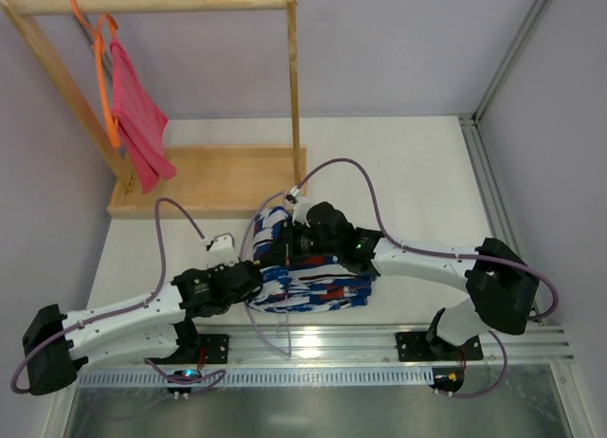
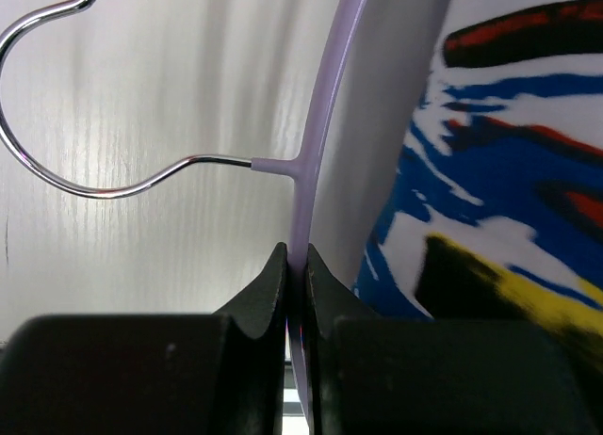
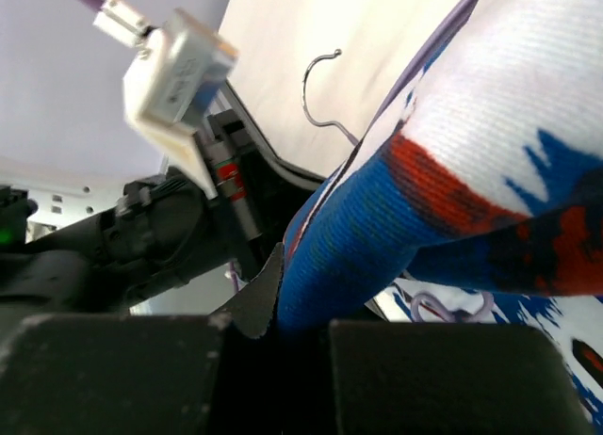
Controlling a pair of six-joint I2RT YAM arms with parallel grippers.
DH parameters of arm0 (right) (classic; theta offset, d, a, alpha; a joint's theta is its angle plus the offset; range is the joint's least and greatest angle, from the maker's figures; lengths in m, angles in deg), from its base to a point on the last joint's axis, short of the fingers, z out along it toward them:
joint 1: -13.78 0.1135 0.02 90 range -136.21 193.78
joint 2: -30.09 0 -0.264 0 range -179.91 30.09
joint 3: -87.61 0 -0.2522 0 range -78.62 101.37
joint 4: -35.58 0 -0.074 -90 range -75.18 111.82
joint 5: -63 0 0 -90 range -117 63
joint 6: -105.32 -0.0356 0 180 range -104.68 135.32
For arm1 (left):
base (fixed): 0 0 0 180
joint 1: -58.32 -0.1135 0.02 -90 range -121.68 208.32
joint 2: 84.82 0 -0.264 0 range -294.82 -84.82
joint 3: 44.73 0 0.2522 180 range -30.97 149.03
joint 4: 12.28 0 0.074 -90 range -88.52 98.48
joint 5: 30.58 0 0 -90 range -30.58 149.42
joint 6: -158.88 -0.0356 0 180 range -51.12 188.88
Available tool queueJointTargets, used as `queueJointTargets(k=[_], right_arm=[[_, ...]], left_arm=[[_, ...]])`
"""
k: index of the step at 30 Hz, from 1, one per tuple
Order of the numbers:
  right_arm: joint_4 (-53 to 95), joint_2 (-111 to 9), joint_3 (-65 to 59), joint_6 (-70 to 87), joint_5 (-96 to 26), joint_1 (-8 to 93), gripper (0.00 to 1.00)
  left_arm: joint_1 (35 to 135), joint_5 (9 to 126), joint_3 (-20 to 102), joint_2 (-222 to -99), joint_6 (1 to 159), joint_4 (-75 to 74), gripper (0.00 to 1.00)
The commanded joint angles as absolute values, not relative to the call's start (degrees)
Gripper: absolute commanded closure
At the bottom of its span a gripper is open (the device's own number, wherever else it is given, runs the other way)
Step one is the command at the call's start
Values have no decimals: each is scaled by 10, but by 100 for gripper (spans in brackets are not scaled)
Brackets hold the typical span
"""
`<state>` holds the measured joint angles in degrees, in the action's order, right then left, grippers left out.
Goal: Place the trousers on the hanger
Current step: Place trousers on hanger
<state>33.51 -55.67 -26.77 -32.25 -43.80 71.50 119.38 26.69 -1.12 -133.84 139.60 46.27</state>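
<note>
Left jaws clamped on hanger [image 2: 303, 185]; right jaws pinching trousers [image 3: 377, 228]; hanger visible in top view.

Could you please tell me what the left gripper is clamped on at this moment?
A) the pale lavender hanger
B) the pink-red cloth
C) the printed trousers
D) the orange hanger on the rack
A: in the left wrist view the left gripper is closed on the thin lavender bar of the hanger, just below where its metal hook joins, while the trousers lie beside the bar, not between the fingers.
</note>
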Motion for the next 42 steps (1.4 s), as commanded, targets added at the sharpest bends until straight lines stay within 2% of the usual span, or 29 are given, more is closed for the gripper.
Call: queueJointTargets(k=[1, 7, 11, 18, 26, 34, 42], right_arm=[[330, -488, -262, -263, -433, 712, 96], [262, -440, -287, -212, -449, 689, 96], [253, -395, -357, -204, -472, 647, 96], [237, -310, -478, -176, -509, 496, 96], [252, -341, -533, -169, -506, 460, 96], [128, -310, -471, -141, -487, 459, 96], [165, -286, -449, -180, -576, 467, 96]], left_arm=[[1190, 265, -21, -1387, 1412, 414, 100], [1165, 287, -52, -1410, 1418, 366, 100], [1152, 286, -51, -1414, 1412, 369, 100], [1143, 284, -58, -1448, 1410, 362, 100], [1147, 283, -36, -1497, 1392, 306, 100], [1146, 284, -41, -1502, 1391, 267, 100], [1153, 323, 3, -1516, 1345, 198, 100]])
